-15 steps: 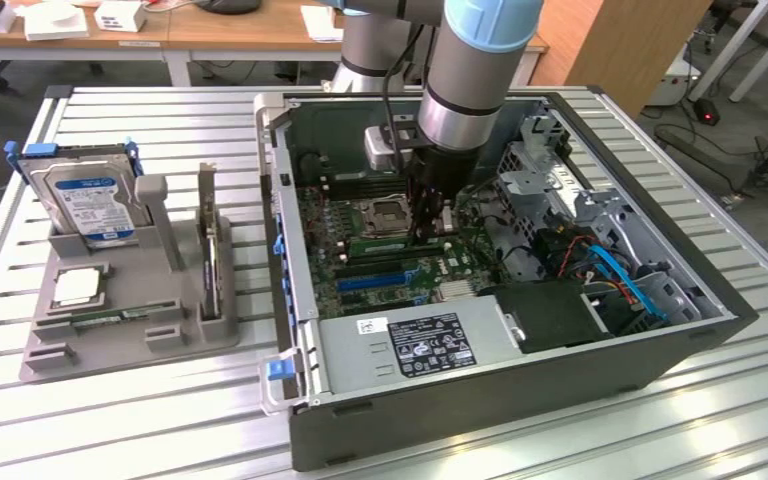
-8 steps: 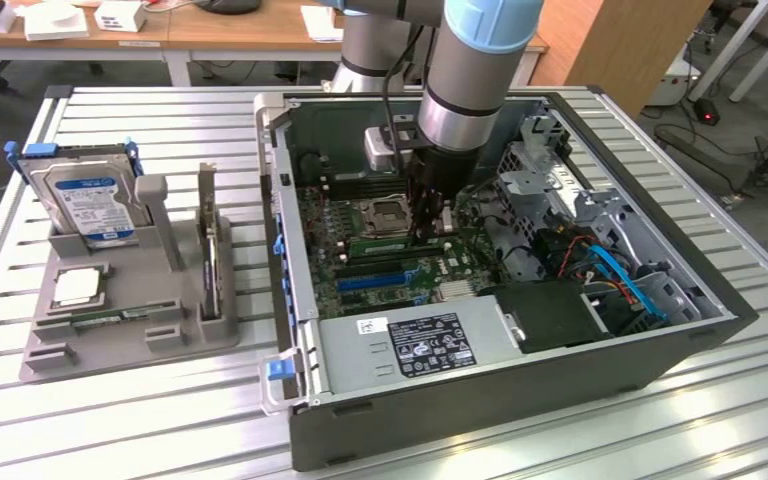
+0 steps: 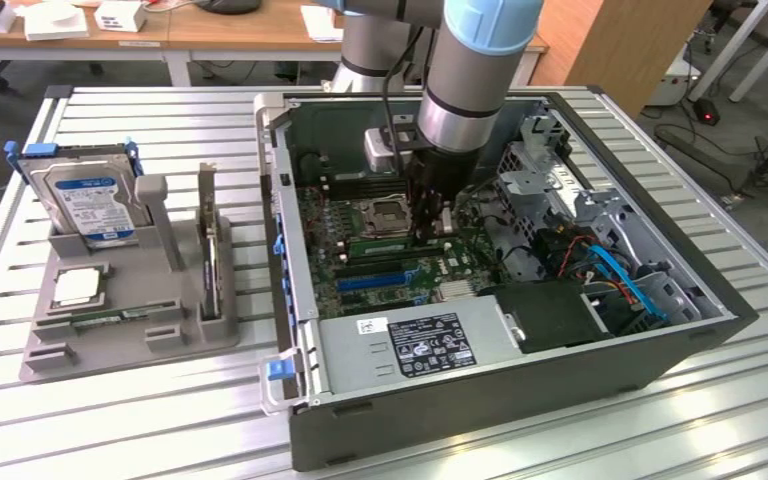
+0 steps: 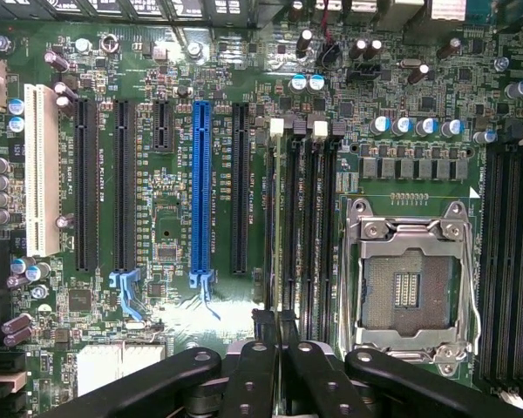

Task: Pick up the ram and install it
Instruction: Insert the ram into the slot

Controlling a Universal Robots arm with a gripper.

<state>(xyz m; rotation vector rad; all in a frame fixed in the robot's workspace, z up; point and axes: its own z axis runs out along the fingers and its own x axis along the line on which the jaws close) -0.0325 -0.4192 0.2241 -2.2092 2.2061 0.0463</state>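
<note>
Robot gripper inside open computer case on slatted surface, fingers clamped on the ram, held edge-on over memory slots, beside empty processor socket.

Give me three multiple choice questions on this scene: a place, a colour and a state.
1. Where is the gripper against the computer case? A beside it; B inside it, over the motherboard; C behind it.
2. The label on the hard drive is mostly: A white; B red; C green.
3. The case is: A shut; B upended; C open on top.
B, the arm reaches down into the case; A, white covers most of its face; C, the motherboard lies bare.
</note>
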